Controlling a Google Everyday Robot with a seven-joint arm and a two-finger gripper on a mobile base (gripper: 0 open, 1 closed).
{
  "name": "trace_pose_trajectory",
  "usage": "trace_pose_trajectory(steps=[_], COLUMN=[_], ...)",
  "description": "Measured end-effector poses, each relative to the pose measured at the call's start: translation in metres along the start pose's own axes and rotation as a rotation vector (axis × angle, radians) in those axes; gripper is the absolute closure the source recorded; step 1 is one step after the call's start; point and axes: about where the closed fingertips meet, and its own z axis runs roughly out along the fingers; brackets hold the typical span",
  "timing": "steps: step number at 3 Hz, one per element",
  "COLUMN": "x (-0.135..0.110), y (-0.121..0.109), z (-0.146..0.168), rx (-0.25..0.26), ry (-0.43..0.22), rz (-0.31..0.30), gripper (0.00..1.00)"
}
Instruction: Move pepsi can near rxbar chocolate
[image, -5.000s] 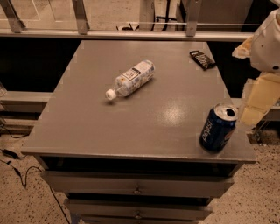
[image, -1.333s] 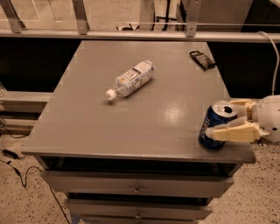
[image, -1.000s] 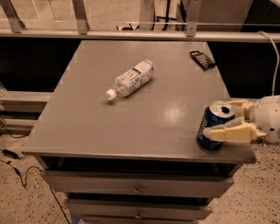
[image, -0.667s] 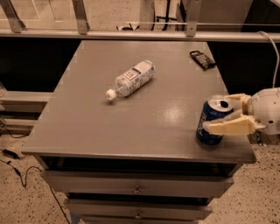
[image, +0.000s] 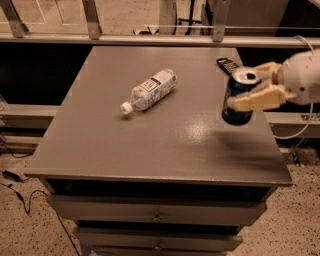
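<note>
The pepsi can (image: 236, 102), dark blue with a silver top, hangs upright above the right side of the grey table (image: 160, 135), its shadow on the surface below. My gripper (image: 246, 91) comes in from the right and is shut on the can, with one tan finger (image: 255, 102) across its front and another behind its top. The rxbar chocolate (image: 226, 64), a small black bar, lies flat at the table's far right edge, just behind the can and partly hidden by it.
A clear plastic bottle (image: 150, 90) with a white cap lies on its side at the table's middle left. A metal rail (image: 150, 39) runs behind the table. Drawers (image: 157, 212) sit under the front edge. A cable hangs at the right.
The gripper closed on the can near the front right corner, lifted it off the table and carried it toward the back, closer to the black bar.
</note>
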Motion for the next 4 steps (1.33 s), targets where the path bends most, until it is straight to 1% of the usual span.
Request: trace_pose_trajectory(steps=[1,2,3,4], x=[-0.045,-0.045,-0.041,-0.03], y=[-0.02,-0.02,-0.036,-0.074], z=[-0.007,-0.008,-0.006,-0.003], rx=[0.032,0.035,0.073,0.126], ry=[-0.024,-0.024,-0.025,-0.026], rz=[-0.079,-0.079,-0.094,-0.119], gripper=[1.0,1.0,1.0,1.0])
